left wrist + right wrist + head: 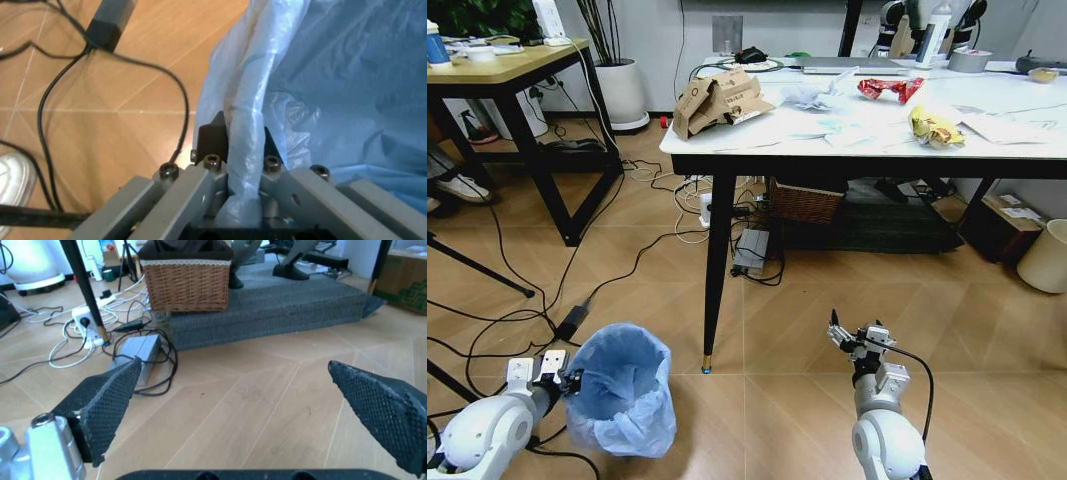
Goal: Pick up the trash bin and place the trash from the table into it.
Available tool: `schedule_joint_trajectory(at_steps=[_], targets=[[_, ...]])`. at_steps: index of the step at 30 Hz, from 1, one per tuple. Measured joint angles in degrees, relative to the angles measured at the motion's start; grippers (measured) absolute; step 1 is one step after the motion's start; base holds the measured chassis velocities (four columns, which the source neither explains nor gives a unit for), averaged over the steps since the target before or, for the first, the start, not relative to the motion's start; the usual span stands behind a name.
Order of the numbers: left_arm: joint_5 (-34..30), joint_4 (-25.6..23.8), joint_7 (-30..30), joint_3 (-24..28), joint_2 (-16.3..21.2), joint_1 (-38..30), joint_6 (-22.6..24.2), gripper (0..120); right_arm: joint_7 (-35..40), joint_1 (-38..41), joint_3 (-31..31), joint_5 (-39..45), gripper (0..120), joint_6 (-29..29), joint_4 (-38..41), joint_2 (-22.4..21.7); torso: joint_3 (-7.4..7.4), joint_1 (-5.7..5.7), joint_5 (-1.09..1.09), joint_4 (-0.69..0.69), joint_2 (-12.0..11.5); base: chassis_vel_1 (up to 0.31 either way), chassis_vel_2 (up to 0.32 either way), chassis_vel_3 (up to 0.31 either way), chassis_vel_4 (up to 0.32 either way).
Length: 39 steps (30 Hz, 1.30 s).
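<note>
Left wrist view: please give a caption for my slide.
Left gripper shut on the rim of the blue-lined trash bin.

White rounded arms, grey screwed linkages, black mesh-textured jaws.

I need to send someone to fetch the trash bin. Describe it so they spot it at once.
Start at the white marble-look table with black legs. On the wooden floor before its near left leg stands the trash bin, with the left hand clamped on its rim. Its crinkled light-blue bag sets it apart from the plain cream bin on the far right.
</note>
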Motion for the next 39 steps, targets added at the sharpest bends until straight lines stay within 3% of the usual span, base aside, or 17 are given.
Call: schedule_joint_trajectory(at_steps=[8, 12, 23, 26, 31, 39], targets=[[-4.51, -8.39, -7.78, -0.15, -0.1, 3.05, -0.02, 0, 0.41, -1.15, 0.22, 0.65, 100, -0.85, 2.4, -1.41, -0.01, 0.0, 0.01, 0.0, 0.0, 0.0, 0.0, 0.0, 0.0], [-7.25, -15.32, -13.19, -0.28, -1.55, 6.73, -0.02, 0, 0.48, -2.51, 0.62, 0.95, 100, -1.11, 3.97, -2.76, -0.01, -0.01, 0.0, 0.0, 0.0, 0.0, 0.0, 0.0, 0.0], [-9.06, -27.94, -19.15, 1.34, -3.31, 12.54, -0.06, 0, 1.23, -4.04, 1.35, 2.78, 100, -3.08, 7.4, -5.12, -0.01, -0.01, 0.01, 0.0, 0.0, 0.0, 0.0, 0.0, 0.0], [-9.06, -29.11, -19.56, 1.61, -3.35, 13.15, -0.06, 0, 1.29, -4.59, 1.69, 3.02, 100, -3.17, 7.99, -5.65, -0.01, -0.01, 0.0, 0.0, 0.0, 0.0, 0.0, 0.0, 0.0], [-11.03, -33.55, -25.35, 7.43, -3.3, 12.64, -0.09, 0, 1.66, -6.76, 3.4, 4.22, 100, -3.25, 10.5, -7.54, -0.01, -0.01, 0.02, -0.01, 0.0, 0.0, 0.0, 0.0, 0.0], [-12.23, -33.81, -29.55, 10.78, -3.3, 14.3, -0.11, 0, 2.7, -10.16, 3.83, 4.25, 100, -3.44, 14.49, -7.64, -0.01, -0.01, 0.0, 0.0, 0.0, 0.0, 0.0, 0.0, 0.0]])
